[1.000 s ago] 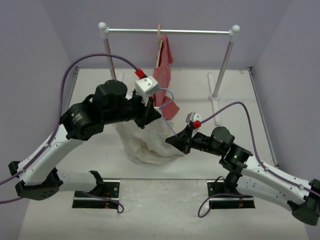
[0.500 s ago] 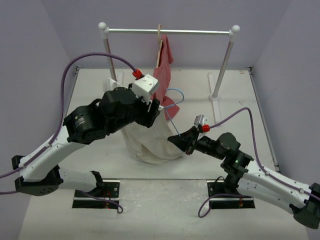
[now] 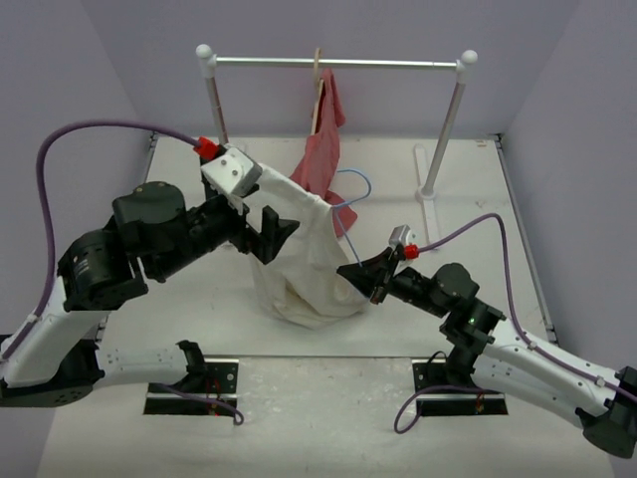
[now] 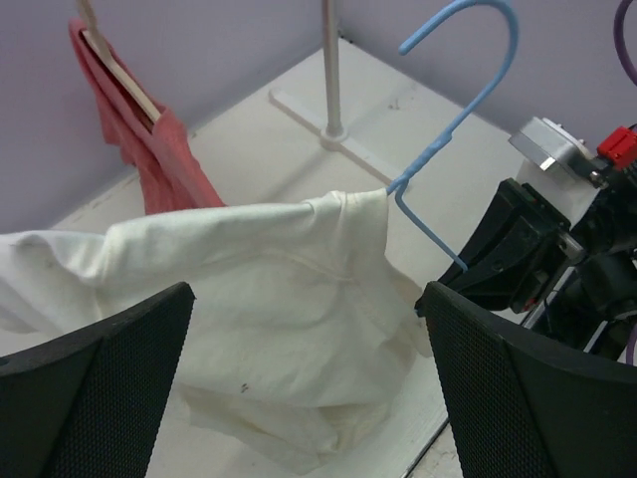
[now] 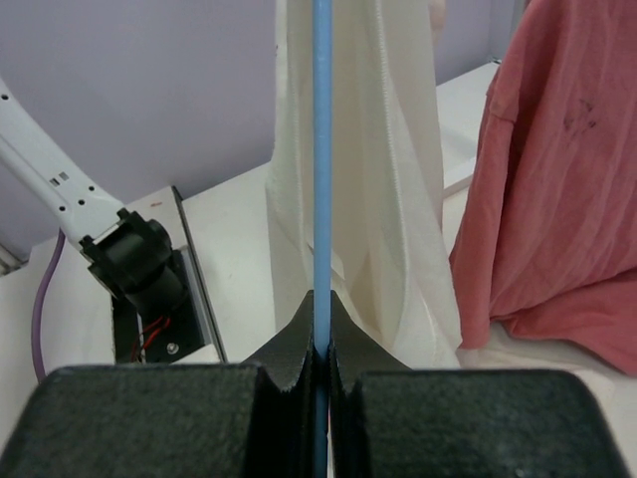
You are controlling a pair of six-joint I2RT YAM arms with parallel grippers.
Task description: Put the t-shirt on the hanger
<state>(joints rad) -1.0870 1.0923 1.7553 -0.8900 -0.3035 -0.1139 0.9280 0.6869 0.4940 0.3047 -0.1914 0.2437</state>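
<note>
Left claw (image 3: 271,231) is spread wide and holds nothing. The t-shirt (image 3: 304,254) lies just to its right, draped from the hanger (image 4: 448,132) down to the table (image 3: 199,319). Right claw (image 3: 360,276) pinches the hanger's lower wire, with the hook tilted up toward the rack (image 3: 338,63).

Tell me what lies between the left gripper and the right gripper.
The t-shirt, draped on the hanger that the right gripper pinches, fills that stretch, as the top view shows. The left gripper has its jaws open.
</note>
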